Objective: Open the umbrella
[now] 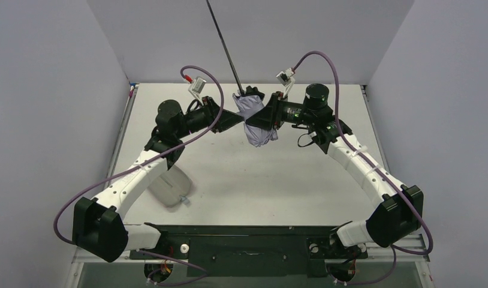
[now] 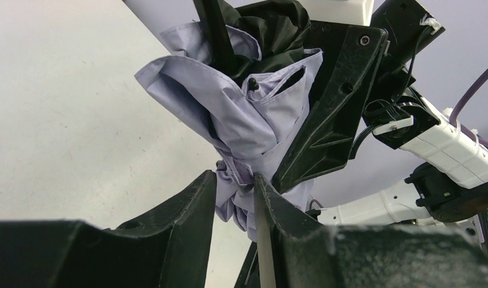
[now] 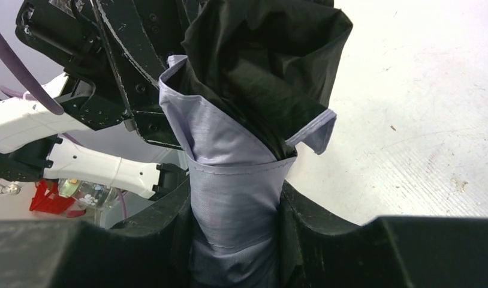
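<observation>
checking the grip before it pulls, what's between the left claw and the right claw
Only the folded umbrella: in the top view the right claw clamps its fabric and the left claw is still closing on it from the opposite side, with nothing else in the gap.

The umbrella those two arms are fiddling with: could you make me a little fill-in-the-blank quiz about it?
1. The left gripper is still closing and the right gripper is shut on the ___.
2. The umbrella has pale lavender fabric outside and a ___ lining.
3. A pale pouch lies on the table beside the ___ arm.

Missing words: umbrella; black; left.
</observation>
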{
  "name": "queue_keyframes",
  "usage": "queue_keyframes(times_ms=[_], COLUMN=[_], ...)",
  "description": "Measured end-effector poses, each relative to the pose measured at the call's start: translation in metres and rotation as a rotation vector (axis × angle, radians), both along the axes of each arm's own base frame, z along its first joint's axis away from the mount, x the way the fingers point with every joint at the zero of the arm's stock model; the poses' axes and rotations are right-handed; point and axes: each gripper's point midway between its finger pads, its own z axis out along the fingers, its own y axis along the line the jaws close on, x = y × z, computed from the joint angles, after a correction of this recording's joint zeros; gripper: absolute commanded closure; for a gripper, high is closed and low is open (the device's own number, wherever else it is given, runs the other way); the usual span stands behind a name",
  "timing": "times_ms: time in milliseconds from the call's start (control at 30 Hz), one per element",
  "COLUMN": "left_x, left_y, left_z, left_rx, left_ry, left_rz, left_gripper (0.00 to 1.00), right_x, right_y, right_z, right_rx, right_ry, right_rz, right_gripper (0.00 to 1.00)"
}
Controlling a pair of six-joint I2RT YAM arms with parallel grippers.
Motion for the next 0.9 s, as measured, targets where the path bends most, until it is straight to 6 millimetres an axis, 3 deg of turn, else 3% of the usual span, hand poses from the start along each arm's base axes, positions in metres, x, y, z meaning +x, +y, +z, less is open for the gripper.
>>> queue_keyframes(times_ms=[133,333,633,900], left_x=[-0.002,-0.004,-0.007,0.003], left_y=[0.000,-0.001,-0.002,-0.004], left_z=[-0.002,-0.008,-0.016,-0.030], left_rx=[-0.002,0.003,-0.021,-0.016], left_ry=[0.000,0.011,0.042,0.108], left_rz=[-0.009,-0.018,-0.030,0.010], left_gripper=[0.75,1.00,1.00,1.00], right_x=[-0.002,-0.006,-0.013,-0.016], right_y=[0.001,0.001,0.001,0.002], right_z=[-0.001,-0.009,-0.013,-0.015], right_rx=[-0.001,-0.001,0.027,0.041], right_ry=[-0.002,0.026,0.061,0.095], right_rz=[0.009,0.019,0.037,0.046], right_gripper=[1.00,1.00,1.00,1.00])
